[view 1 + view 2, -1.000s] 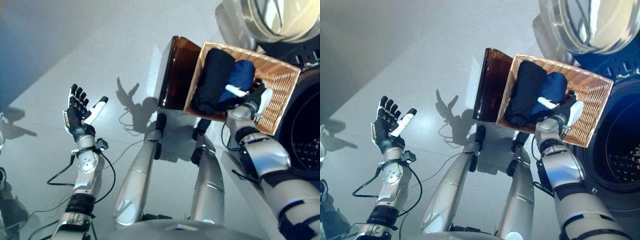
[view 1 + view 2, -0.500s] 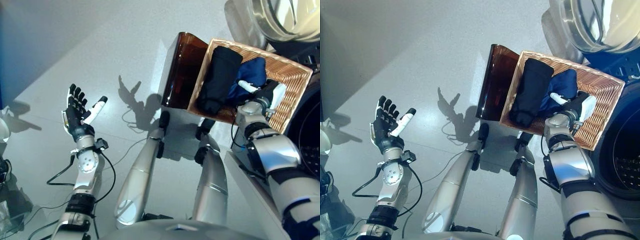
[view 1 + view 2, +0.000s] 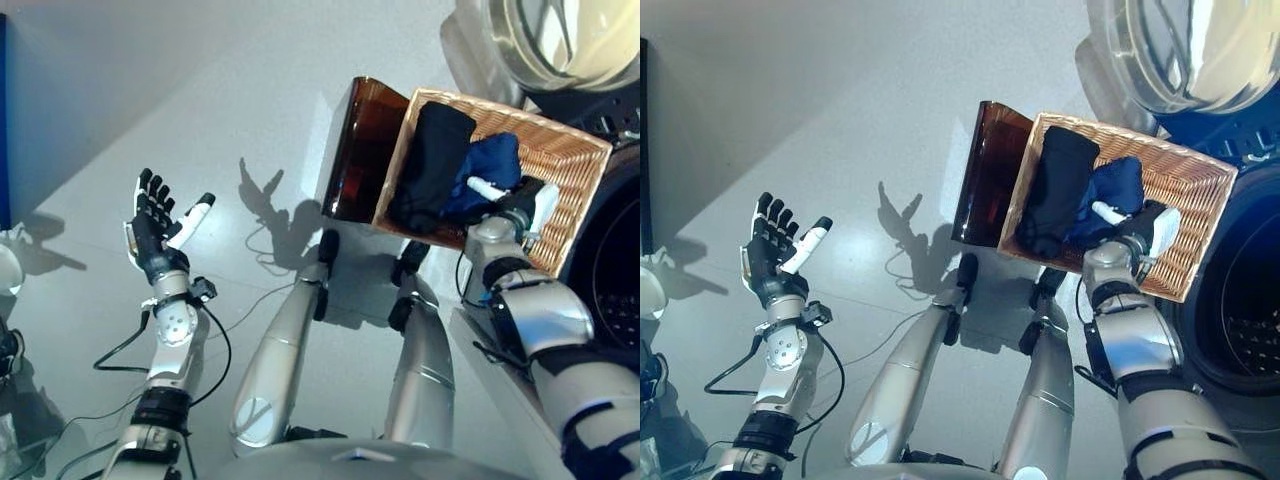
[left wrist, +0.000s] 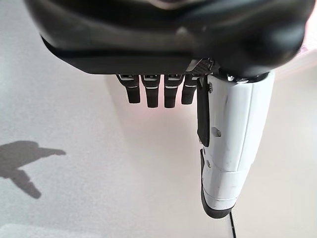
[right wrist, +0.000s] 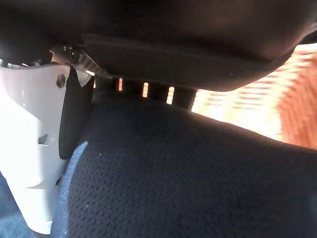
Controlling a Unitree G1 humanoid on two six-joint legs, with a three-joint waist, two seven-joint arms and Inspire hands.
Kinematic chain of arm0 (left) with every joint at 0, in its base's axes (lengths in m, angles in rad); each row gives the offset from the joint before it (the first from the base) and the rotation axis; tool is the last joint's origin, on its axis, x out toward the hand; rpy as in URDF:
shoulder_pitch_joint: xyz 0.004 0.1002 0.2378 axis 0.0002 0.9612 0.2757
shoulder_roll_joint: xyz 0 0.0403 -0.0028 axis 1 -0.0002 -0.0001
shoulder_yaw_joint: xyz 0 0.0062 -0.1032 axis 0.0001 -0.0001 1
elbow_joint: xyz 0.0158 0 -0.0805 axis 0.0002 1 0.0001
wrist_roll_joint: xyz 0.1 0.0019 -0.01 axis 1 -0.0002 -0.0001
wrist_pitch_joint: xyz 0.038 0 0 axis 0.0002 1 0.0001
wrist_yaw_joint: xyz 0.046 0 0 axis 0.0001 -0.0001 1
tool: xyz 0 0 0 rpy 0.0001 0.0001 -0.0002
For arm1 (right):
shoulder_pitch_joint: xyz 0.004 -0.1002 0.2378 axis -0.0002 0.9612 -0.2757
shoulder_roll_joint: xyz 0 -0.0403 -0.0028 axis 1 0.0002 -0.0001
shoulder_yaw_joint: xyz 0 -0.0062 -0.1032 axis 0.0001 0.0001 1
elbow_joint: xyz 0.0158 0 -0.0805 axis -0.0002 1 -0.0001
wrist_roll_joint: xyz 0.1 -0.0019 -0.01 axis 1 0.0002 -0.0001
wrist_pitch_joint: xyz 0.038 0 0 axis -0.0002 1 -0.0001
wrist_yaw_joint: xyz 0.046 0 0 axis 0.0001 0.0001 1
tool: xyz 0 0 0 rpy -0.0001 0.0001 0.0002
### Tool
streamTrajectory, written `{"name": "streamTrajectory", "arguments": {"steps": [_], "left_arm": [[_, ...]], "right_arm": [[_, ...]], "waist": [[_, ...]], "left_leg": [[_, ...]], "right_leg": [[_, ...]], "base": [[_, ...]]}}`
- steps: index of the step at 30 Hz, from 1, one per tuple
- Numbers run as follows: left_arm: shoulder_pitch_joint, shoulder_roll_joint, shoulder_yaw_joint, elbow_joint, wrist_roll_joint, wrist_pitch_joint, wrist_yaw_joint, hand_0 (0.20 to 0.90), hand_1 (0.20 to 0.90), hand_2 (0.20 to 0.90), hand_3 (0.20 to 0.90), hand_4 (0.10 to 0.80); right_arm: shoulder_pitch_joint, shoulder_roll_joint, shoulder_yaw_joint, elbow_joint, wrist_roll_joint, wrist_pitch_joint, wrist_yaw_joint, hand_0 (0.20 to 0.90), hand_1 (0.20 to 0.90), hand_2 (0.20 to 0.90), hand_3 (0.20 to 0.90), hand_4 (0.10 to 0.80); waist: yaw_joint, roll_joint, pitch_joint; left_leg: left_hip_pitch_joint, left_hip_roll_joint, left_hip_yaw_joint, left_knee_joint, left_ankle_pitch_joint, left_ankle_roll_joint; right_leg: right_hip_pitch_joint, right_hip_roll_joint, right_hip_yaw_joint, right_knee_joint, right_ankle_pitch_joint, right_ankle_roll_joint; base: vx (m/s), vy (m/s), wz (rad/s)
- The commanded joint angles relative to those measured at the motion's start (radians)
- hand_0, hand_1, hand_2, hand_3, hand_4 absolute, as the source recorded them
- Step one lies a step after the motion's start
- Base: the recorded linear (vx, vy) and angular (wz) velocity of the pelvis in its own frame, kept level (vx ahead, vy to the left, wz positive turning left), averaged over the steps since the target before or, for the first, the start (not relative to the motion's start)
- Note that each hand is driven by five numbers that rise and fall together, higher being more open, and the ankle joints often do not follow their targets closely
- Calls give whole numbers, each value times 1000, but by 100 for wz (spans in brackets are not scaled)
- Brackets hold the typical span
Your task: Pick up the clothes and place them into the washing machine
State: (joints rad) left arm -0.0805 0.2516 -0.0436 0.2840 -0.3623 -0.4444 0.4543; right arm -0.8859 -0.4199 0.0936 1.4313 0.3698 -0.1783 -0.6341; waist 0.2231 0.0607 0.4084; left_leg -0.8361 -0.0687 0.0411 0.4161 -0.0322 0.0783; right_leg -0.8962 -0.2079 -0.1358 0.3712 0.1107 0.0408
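In the one wicker basket (image 3: 1188,205) lie two garments, one black (image 3: 1058,190), one blue (image 3: 1114,190); my right robot hand (image 3: 1137,232) clamps the blue. My left robot hand (image 3: 150,228) hangs spread, empty.

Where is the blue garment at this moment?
The blue garment lies inside the wicker basket at the right of the eye views, beside the black garment, with the right hand pressed against it.
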Motion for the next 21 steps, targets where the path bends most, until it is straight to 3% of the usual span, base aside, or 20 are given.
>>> {"name": "streamTrajectory", "arguments": {"steps": [1,2,8,11,18,21], "left_arm": [[84,43,78,-51,13,-88,2,900,900,900,900,800],[89,41,82,-10,12,-82,-3,900,900,900,900,800],[132,45,68,90,31,-59,-29,900,900,900,900,800],[143,34,54,124,40,-51,-43,900,900,900,900,800],[154,12,17,197,33,-36,-80,900,900,900,900,800],[160,-2,3,217,7,-38,-107,900,900,900,900,800]], "right_arm": [[75,-20,4,-54,80,-98,-11,200,200,200,200,300],[146,14,-48,-126,158,-150,15,200,200,200,200,300],[319,100,-144,-310,342,-268,84,200,200,200,200,300],[389,151,-187,-397,445,-318,145,200,200,200,200,300],[430,204,-270,-463,616,-390,234,200,200,200,200,300],[425,256,-320,-525,739,-453,303,200,200,200,200,300]], "waist": [[-29,58,-82],[-47,52,-95],[-84,46,-127],[-97,57,-133],[-104,87,-156],[-104,120,-170]], "left_leg": [[-17,8,-15,-110,8,-77],[13,10,-13,-123,7,-77],[112,14,-13,-150,5,-79],[150,16,-4,-169,34,-76],[230,10,-6,-191,32,-74],[252,3,-5,-194,28,-70]], "right_leg": [[51,8,19,68,-184,18],[83,13,21,52,-183,19],[184,21,14,12,-187,23],[224,20,0,-12,-163,19],[305,21,-2,-38,-172,23],[321,18,3,-39,-178,25]], "base": [[57,-12,-4],[71,-8,-5],[67,-15,-13],[-9,-2,-11],[31,-2,-7],[19,22,-12]]}}
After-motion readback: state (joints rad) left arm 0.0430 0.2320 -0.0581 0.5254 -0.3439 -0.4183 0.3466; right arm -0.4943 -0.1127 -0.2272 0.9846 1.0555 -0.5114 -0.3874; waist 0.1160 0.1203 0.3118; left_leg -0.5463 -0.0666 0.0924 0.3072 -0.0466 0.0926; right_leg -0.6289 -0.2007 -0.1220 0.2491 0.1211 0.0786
